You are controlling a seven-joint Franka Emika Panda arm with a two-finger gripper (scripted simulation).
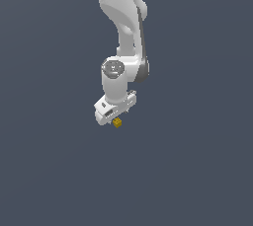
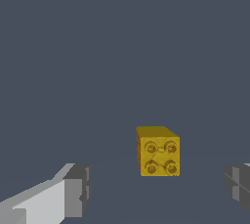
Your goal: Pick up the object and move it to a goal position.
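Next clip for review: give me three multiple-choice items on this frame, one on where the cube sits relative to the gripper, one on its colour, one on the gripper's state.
1. Where is the cube relative to the gripper?
A. Between the two fingers, touching neither
B. Clamped against both finger pads
C. Far outside the fingers, off to one side

2. What colour is the cube?
A. Red
B. Yellow-gold
C. Blue

3. What state is the gripper in?
A. Shut on the cube
B. Shut on nothing
C. Open

Answers: 1 A, since the wrist view shows clear gaps between the cube and each finger; 2 B, since both views show yellow-gold faces, one carrying four round marks; 3 C, since the fingers stand wide apart, well wider than the cube.
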